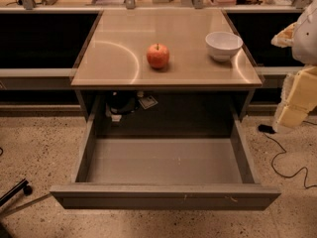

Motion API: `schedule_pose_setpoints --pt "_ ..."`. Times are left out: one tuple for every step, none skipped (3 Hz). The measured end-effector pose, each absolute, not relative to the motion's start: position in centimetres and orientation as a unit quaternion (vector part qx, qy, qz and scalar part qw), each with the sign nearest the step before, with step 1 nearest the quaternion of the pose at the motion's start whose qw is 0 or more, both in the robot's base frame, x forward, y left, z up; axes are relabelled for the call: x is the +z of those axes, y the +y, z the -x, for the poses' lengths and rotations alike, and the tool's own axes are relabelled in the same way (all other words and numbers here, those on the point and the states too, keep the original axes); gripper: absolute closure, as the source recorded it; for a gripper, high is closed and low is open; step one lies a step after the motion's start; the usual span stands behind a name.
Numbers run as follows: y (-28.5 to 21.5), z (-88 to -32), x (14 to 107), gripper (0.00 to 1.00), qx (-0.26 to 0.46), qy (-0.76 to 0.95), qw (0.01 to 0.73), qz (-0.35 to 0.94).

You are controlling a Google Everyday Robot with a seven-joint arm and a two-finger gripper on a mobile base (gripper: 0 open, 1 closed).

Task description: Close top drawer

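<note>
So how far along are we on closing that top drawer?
Nothing looks done yet: the top drawer is pulled far out, its inside exposed. In hand: the gripper hangs off the right side of the table, apart from the drawer front. Left: reach the front panel and push it in under the table.

Nothing written could be read: no label, brand or number. A small pale tag under the desk front edge showed no legible marking. The gripper hung beyond its right edge.
</note>
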State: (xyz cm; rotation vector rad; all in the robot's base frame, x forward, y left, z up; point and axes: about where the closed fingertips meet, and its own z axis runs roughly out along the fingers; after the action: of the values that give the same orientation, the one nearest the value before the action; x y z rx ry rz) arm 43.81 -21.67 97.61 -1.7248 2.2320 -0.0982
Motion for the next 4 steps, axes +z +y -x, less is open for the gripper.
schedule_pose_setpoints --pt "-21.7 -43.8 97.6 0.0 -0.034 0.781 0.159 0.603" --pt "-21.2 -43.5 96.2 0.0 -0.018 0.781 0.161 0.603" --pt "-19.7 -42.6 92.8 0.0 0.023 0.775 0.163 0.61" --pt "-17.4 -41.1 89.3 0.0 0.075 0.764 0.158 0.621"
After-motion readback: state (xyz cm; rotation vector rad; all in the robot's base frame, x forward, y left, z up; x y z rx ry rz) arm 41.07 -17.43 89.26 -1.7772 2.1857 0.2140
